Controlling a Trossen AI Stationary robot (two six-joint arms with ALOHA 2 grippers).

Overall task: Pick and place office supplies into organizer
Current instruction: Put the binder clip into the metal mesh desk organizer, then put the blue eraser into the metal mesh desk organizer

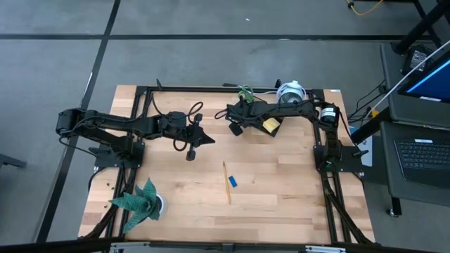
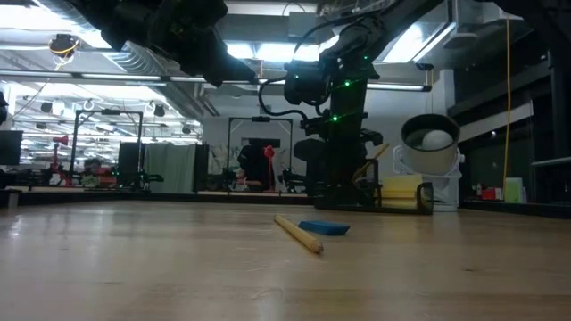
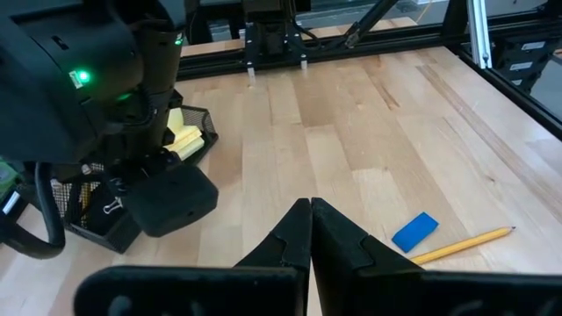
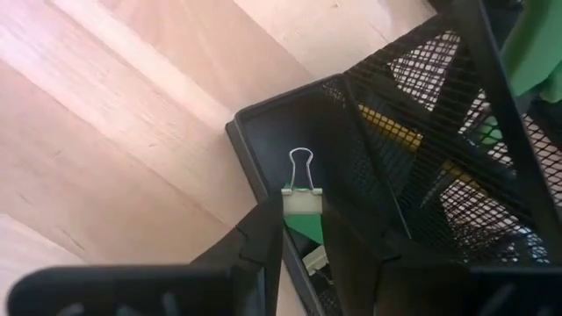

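Pinched between my right gripper's [image 4: 303,230] fingers is a small green binder clip [image 4: 301,200], its wire loop pointing up, hanging just over the front compartment of the black mesh organizer [image 4: 413,149] at the table's far side. I judge this the placing step: next I must spread those fingers so the clip drops inside, not onto the rim. My left gripper [image 3: 310,230], fingers pressed together and empty, waits mid-table. Nearer lie a yellow pencil [image 1: 227,182] and blue block [image 1: 233,181], touching or nearly so.
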